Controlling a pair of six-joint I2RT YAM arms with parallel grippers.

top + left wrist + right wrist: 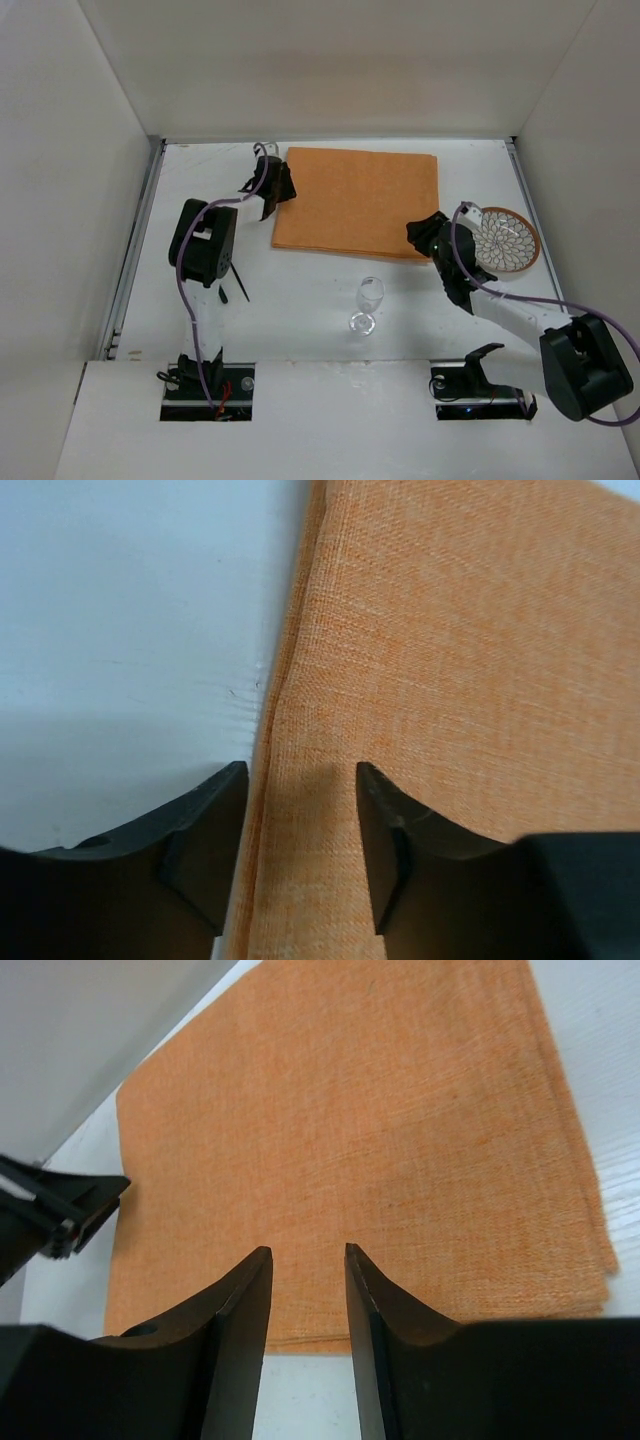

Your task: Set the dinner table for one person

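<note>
Bench (300, 290) is lying flat and white beneath both your arms, carrying the orange placemat (360, 200) toward its far side. You're hanging the left claw (268, 192) over the mat's left edge, fingers spread and straddling the hem. Your right claw (425, 235) is sitting at the mat's near right corner, fingers narrowly parted and gripping nothing.
</note>
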